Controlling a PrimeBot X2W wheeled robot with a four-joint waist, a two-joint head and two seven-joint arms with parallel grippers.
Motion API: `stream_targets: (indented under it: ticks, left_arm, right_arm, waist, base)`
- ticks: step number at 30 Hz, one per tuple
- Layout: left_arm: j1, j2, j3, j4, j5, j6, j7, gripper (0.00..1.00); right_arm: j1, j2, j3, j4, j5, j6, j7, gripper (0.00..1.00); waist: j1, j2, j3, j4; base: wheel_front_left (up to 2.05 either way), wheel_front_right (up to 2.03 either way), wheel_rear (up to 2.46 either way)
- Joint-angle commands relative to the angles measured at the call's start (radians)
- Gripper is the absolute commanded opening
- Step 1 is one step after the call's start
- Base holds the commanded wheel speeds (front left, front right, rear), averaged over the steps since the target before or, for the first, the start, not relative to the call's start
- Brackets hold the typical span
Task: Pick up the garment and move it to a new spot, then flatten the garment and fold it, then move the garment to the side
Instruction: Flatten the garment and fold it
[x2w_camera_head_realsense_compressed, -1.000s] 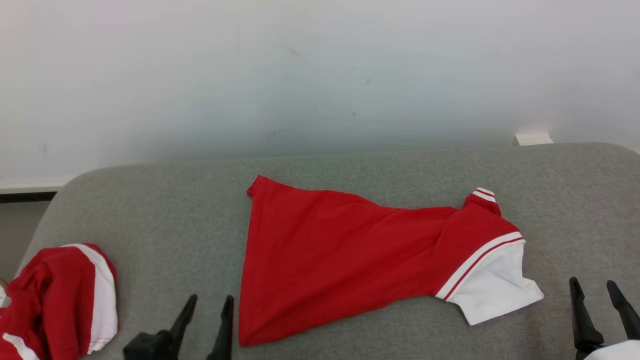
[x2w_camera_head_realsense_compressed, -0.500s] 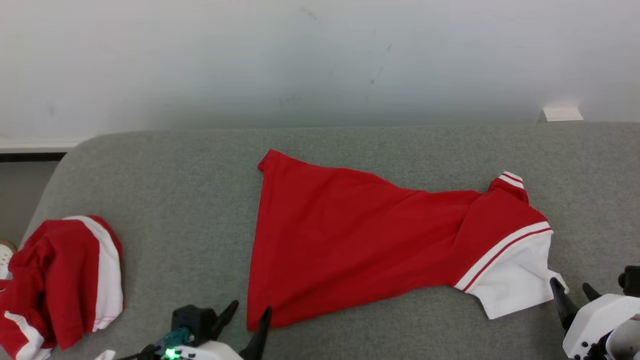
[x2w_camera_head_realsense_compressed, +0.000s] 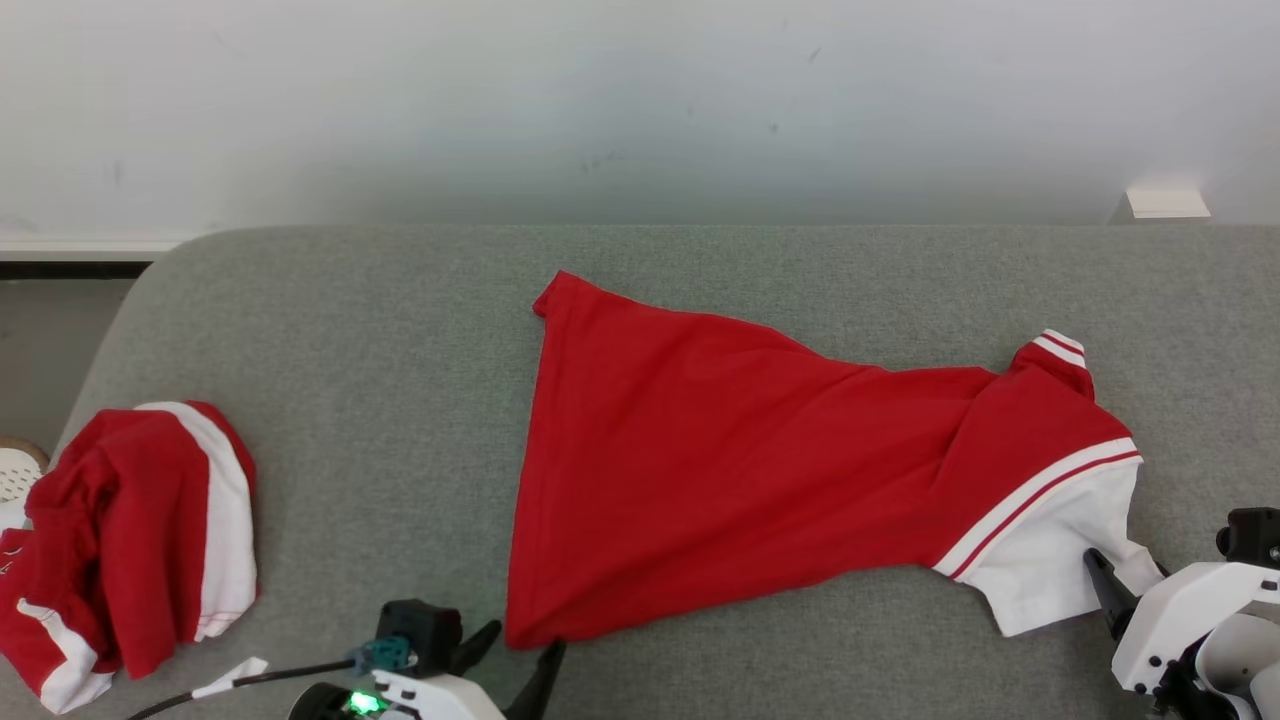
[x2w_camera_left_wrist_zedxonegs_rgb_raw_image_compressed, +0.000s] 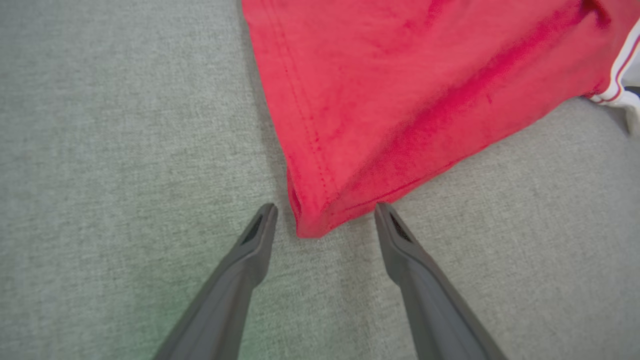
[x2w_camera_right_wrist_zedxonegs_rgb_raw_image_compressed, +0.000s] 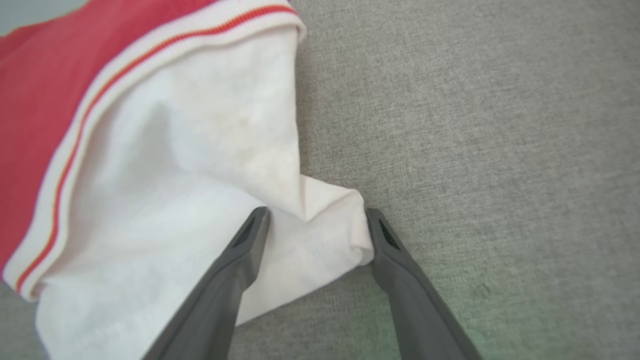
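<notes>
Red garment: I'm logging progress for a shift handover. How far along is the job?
Done, it seems: the garment lies laid out on the grey cushion, unfolded and creased. In hand: the left gripper stands open around its hem corner, the right gripper open around the white sleeve corner; neither has closed. Left: flattening, folding, moving it aside.

Left gripper (x2w_camera_head_realsense_compressed: 528, 634) low at 7 o'clock in head view, fingers spread wide, pointing to 1 o'clock, green wrist LED lit. Right gripper (x2w_camera_right_wrist_zedxonegs_rgb_raw_image_compressed: 316, 214) at 4 o'clock, fingers also spread, white wrist housing behind.
</notes>
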Motion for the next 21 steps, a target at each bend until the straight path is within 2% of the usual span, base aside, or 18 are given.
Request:
stream_targets:
  ticks: [1, 2, 4, 5, 6, 7, 8, 9, 10, 14, 21]
  left_arm:
    - [-0.009, 0.010, -0.004, -0.002, -0.005, -0.003, 0.004, 1.00]
    - [-0.015, 0.009, -0.006, 0.001, -0.007, -0.003, 0.006, 1.00]
    - [-0.024, 0.004, -0.008, 0.014, -0.016, -0.003, -0.001, 1.00]
    - [-0.024, 0.006, -0.014, 0.027, -0.017, -0.003, 0.006, 1.00]
    - [-0.028, 0.007, -0.023, 0.036, -0.018, -0.003, 0.009, 1.00]
    - [-0.032, 0.007, -0.025, 0.041, -0.025, -0.003, 0.007, 0.80]
    - [-0.032, 0.007, -0.025, 0.041, -0.025, -0.003, 0.007, 0.80]
    - [-0.039, 0.005, -0.032, 0.047, -0.037, -0.003, -0.004, 0.02]
    - [-0.039, 0.007, -0.033, 0.051, -0.041, -0.003, -0.009, 0.00]
    - [-0.035, 0.013, -0.034, 0.060, -0.051, -0.003, -0.017, 0.00]
    - [-0.022, 0.017, -0.038, 0.029, -0.064, -0.002, -0.041, 0.00]
  right_arm:
    - [0.018, 0.020, 0.028, 0.031, 0.015, -0.002, 0.007, 0.88]
    - [0.016, 0.020, 0.037, 0.033, 0.022, -0.001, 0.000, 0.78]
    - [0.012, 0.017, 0.048, 0.035, 0.036, -0.001, -0.021, 0.78]
    - [0.010, 0.018, 0.058, 0.040, 0.040, -0.001, -0.028, 0.66]
    - [0.009, 0.017, 0.066, 0.045, 0.045, -0.001, -0.034, 0.60]
    - [0.009, 0.016, 0.074, 0.049, 0.050, -0.001, -0.039, 0.47]
    - [0.009, 0.016, 0.074, 0.049, 0.050, -0.001, -0.039, 0.47]
    - [0.010, 0.013, 0.090, 0.053, 0.062, -0.001, -0.058, 0.20]
    - [0.012, 0.011, 0.099, 0.051, 0.070, -0.001, -0.070, 0.00]
    - [0.019, -0.007, 0.122, 0.053, 0.078, -0.001, -0.125, 0.00]
    - [0.049, -0.023, 0.137, 0.016, 0.162, -0.001, -0.244, 0.00]
  waist:
    - [0.0000, 0.0000, 0.000, -0.003]
    - [0.0000, 0.0000, 0.000, -0.004]
    - [0.0000, 0.0000, -0.002, -0.008]
    - [0.0000, 0.0000, -0.005, -0.011]
    - [0.0000, 0.0000, -0.006, -0.015]
    - [0.0000, 0.0000, -0.008, -0.018]
    - [0.0000, 0.0000, -0.008, -0.018]
    - [0.0000, 0.0000, -0.011, -0.020]
    - [0.0000, 0.0000, -0.014, -0.022]
    - [0.0000, 0.0000, -0.028, -0.025]
    - [0.0000, 0.0000, -0.074, -0.015]
  base:
    - [0.00, 0.00, 0.00]
    - [0.00, 0.00, 0.00]
    - [0.00, 0.00, 0.00]
    - [0.00, 0.00, 0.00]
    - [0.00, 0.00, 0.00]
    - [0.00, 0.00, 0.00]
    - [0.00, 0.00, 0.00]
    - [0.00, 0.00, 0.00]
    - [0.00, 0.00, 0.00]
    - [0.00, 0.00, 0.00]
    - [0.00, 0.00, 0.00]
